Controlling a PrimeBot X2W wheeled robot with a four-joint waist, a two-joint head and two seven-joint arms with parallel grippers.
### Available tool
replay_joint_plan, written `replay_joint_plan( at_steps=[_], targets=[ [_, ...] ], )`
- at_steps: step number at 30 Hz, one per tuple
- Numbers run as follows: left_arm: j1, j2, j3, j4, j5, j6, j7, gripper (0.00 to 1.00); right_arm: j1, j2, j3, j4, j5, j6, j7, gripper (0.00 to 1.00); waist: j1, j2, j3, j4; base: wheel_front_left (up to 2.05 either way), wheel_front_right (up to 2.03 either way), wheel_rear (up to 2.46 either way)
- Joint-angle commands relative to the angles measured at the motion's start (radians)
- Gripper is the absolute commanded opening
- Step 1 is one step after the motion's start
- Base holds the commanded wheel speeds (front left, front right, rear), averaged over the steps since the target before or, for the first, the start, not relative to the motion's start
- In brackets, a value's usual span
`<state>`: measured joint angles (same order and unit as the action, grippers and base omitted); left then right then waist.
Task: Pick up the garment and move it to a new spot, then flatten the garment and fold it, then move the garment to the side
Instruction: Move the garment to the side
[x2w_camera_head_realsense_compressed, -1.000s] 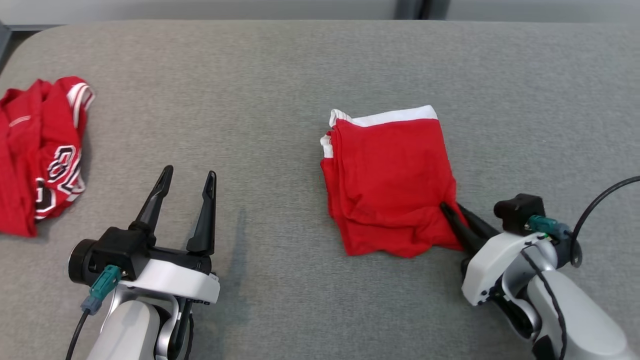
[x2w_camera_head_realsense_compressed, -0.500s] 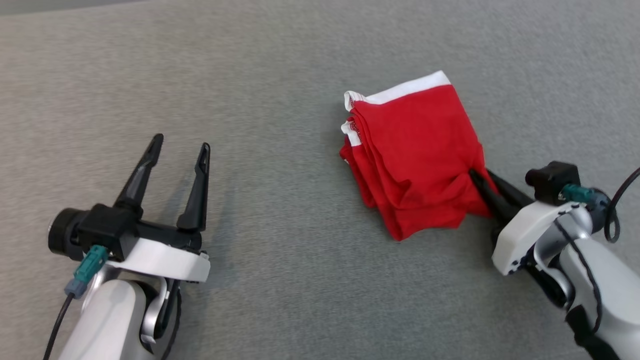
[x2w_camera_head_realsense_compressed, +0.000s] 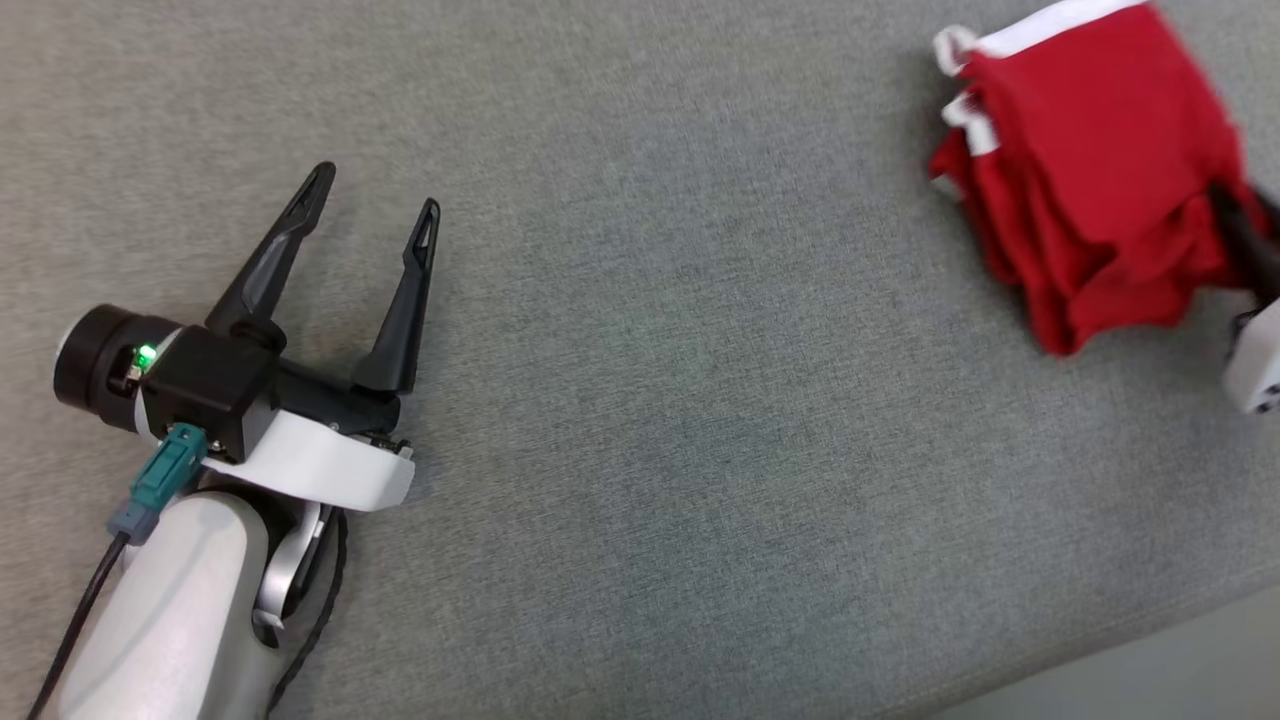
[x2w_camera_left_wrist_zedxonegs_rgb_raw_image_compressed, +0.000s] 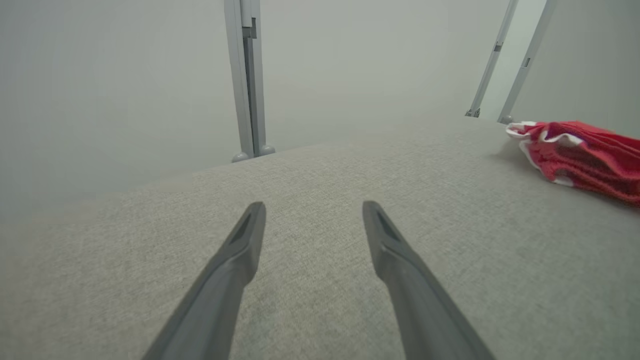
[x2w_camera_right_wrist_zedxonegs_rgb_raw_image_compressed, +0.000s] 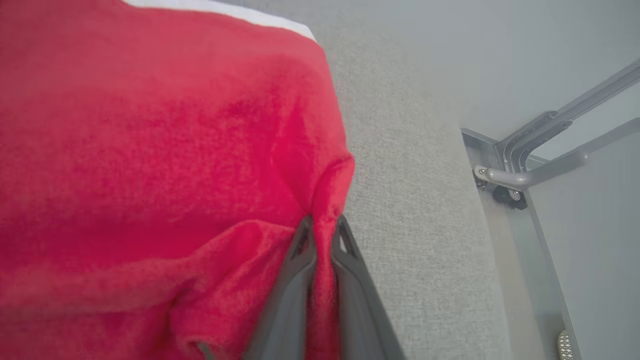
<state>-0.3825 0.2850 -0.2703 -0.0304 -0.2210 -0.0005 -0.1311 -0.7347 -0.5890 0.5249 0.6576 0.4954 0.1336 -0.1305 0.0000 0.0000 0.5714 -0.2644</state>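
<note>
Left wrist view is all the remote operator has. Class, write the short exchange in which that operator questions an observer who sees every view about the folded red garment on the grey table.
Operator: I see the red garment at my right. Is anything holding it?
Observer: Yes. In the right wrist view the right gripper is shut on a bunched fold of it.
Operator: Which part is pinched?
Observer: In the head view, it is a corner away from the white band.
Operator: What lies past it on that side?
Observer: In the right wrist view the table ends beside the garment, with a metal frame beyond the edge.
</note>
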Motion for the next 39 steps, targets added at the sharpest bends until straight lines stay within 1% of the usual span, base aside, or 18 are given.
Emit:
replay_joint_plan(
  at_steps=[1, 3, 10, 17, 18, 19, 20, 24, 27, 30, 32, 37, 39],
  targets=[
    [-0.023, 0.013, 0.000, -0.017, 0.010, -0.005, 0.008, 1.00, -0.028, -0.022, -0.017, 0.018, 0.016, -0.005, -0.016, 0.00, 0.0000, 0.0000, 0.045, -0.028, 0.00, 0.00, 0.00],
    [-0.032, 0.019, -0.006, -0.031, 0.014, -0.005, 0.020, 1.00, -0.056, -0.055, -0.044, 0.046, 0.022, -0.005, -0.036, 0.00, 0.0000, 0.0000, 0.064, -0.032, 0.00, 0.00, 0.00],
    [-0.049, 0.043, -0.017, -0.055, 0.026, -0.012, 0.050, 1.00, -0.139, -0.078, -0.138, 0.166, 0.038, -0.003, -0.098, 0.00, 0.0000, 0.0000, 0.117, -0.024, 0.00, 0.00, 0.00],
    [-0.042, 0.063, -0.010, -0.063, 0.025, -0.004, 0.065, 1.00, -0.160, -0.044, -0.171, 0.253, 0.055, -0.003, -0.121, 0.00, 0.0000, 0.0000, 0.139, -0.022, 0.00, 0.00, 0.00],
    [-0.041, 0.065, -0.009, -0.063, 0.024, -0.003, 0.067, 1.00, -0.160, -0.037, -0.173, 0.260, 0.057, -0.003, -0.122, 0.27, 0.0000, 0.0000, 0.140, -0.023, 0.00, 0.00, 0.00],
    [-0.041, 0.068, -0.009, -0.062, 0.022, -0.002, 0.070, 1.00, -0.162, -0.028, -0.191, 0.281, 0.069, -0.003, -0.130, 0.80, 0.0000, 0.0000, 0.138, -0.024, 0.00, 0.00, 0.00],
    [-0.040, 0.068, -0.009, -0.060, 0.020, -0.001, 0.069, 1.00, -0.159, -0.020, -0.196, 0.284, 0.072, -0.003, -0.131, 1.00, 0.0000, 0.0000, 0.135, -0.025, 0.00, 0.00, 0.00],
    [-0.030, 0.060, -0.011, -0.057, 0.010, 0.003, 0.059, 1.00, -0.133, -0.007, -0.228, 0.294, 0.081, -0.003, -0.136, 1.00, 0.0000, 0.0000, 0.108, -0.027, 0.00, 0.00, 0.00],
    [-0.014, 0.052, -0.008, -0.047, -0.003, 0.008, 0.043, 1.00, -0.107, 0.008, -0.320, 0.257, 0.093, -0.003, -0.136, 1.00, 0.0000, 0.0000, 0.074, -0.028, 0.00, 0.00, 0.00],
    [0.003, 0.041, -0.002, -0.027, -0.017, 0.016, 0.022, 1.00, -0.043, 0.053, -0.422, 0.202, 0.079, -0.003, -0.135, 1.00, 0.0000, 0.0000, 0.026, -0.028, 0.00, 0.00, 0.00],
    [0.015, 0.035, 0.002, -0.020, -0.027, 0.021, 0.012, 1.00, -0.004, 0.076, -0.476, 0.157, 0.050, -0.003, -0.135, 1.00, 0.0000, 0.0000, -0.003, -0.027, 0.00, 0.00, 0.00],
    [0.053, 0.031, 0.017, 0.010, -0.048, 0.037, -0.013, 1.00, 0.110, 0.174, -0.585, 0.031, -0.025, -0.003, -0.135, 1.00, 0.0000, 0.0000, -0.080, -0.021, 0.00, 0.00, 0.00],
    [0.071, 0.025, 0.024, 0.020, -0.056, 0.047, -0.021, 1.00, 0.158, 0.220, -0.605, -0.025, -0.055, -0.003, -0.135, 1.00, 0.0000, 0.0000, -0.108, -0.015, 0.00, 0.00, 0.00]
  ],
)
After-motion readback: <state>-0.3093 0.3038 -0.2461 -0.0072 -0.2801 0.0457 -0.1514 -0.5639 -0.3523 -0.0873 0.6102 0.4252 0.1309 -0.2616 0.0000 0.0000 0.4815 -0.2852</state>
